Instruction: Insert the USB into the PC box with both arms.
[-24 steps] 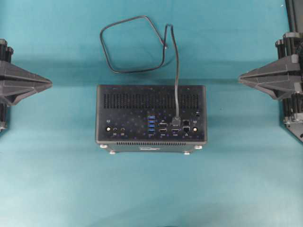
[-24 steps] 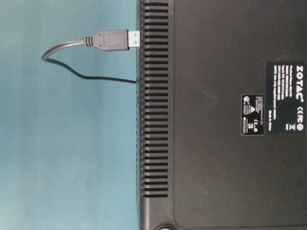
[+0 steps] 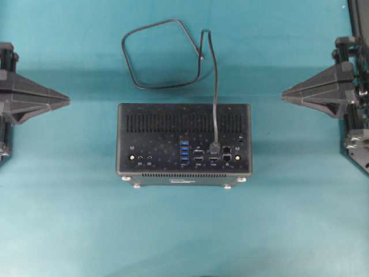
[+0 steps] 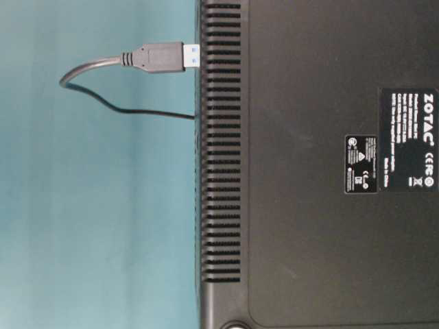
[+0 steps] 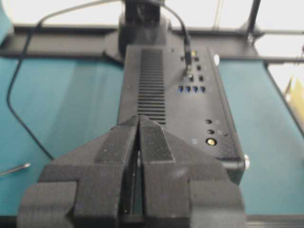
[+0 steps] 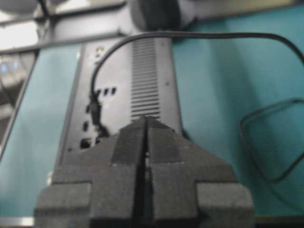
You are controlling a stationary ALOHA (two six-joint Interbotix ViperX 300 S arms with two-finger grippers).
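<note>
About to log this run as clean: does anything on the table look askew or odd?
One thing: the plug sits against the computer box with its blue tongue still showing in the table-level view, so it is not plugged in. The cable loops loosely behind the box. Both claws are shut and off to the sides.

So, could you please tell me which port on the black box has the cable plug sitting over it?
On the black rectangular PC box, the thin black USB cable's plug sits at a dark port right of the four blue ports, which are all uncovered.
</note>
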